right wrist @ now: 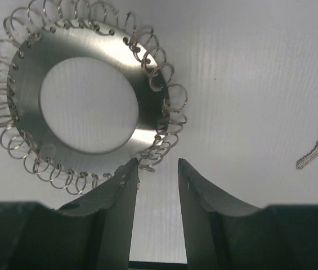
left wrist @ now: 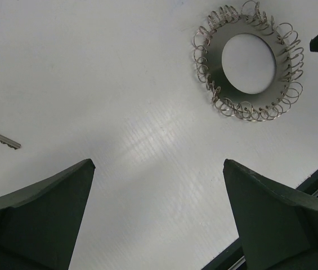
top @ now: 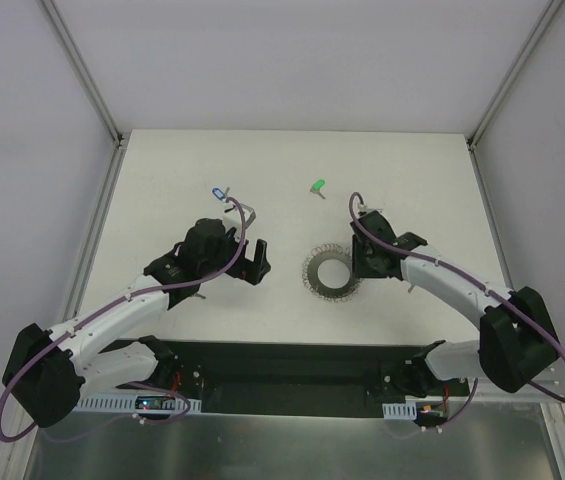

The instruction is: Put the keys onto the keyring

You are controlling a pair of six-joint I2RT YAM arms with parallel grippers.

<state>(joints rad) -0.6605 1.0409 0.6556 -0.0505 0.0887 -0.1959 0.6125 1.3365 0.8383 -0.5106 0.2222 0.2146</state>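
White table [top: 162,170]: keyring [top: 330,272] is lying flat, its rim just ahead of the right gripper [right wrist: 159,166], jaws about a third open and closing, gripping nothing. Left gripper [top: 259,260] is hanging fully open, empty. Green key [top: 317,186] is lying beyond the ring.

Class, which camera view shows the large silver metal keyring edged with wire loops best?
The right wrist view: the large silver metal keyring fills its upper left, wire loops distinct. The left wrist view shows it whole but smaller, top right. The top external view shows it far too small for detail.

White table [top: 172,170], plain pale walls [top: 282,60], grey corner posts [top: 80,65], soft light
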